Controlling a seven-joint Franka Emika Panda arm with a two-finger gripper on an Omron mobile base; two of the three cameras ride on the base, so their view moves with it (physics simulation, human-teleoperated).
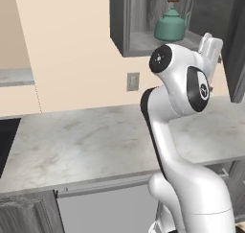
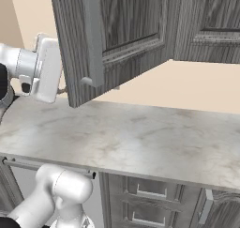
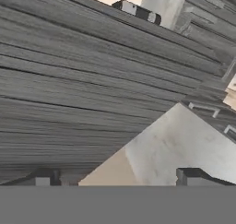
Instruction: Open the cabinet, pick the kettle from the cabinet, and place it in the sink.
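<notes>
The dark woodgrain wall cabinet [image 1: 125, 21] stands open, and the teal kettle [image 1: 170, 26] sits upright on its grey shelf. Its door [image 2: 131, 30] is swung out over the counter, with the long grey handle [image 2: 93, 39] near its free edge. My white hand [image 2: 47, 67] is at that free edge, below and right of the kettle in the left base view. In the hand view my gripper [image 3: 119, 178] is open, facing the door's woodgrain close up with nothing between its fingertips [image 3: 44, 177]. A black recess [image 1: 5, 141] cuts the counter's far left; I cannot tell if it is the sink.
A pale marble counter [image 2: 140, 133] runs below the cabinet, with grey floor cabinets [image 2: 150, 194] beneath it. An outlet plate [image 1: 133, 81] is on the beige wall. A second shut wall-cabinet door [image 2: 211, 25] hangs to the right of the open one.
</notes>
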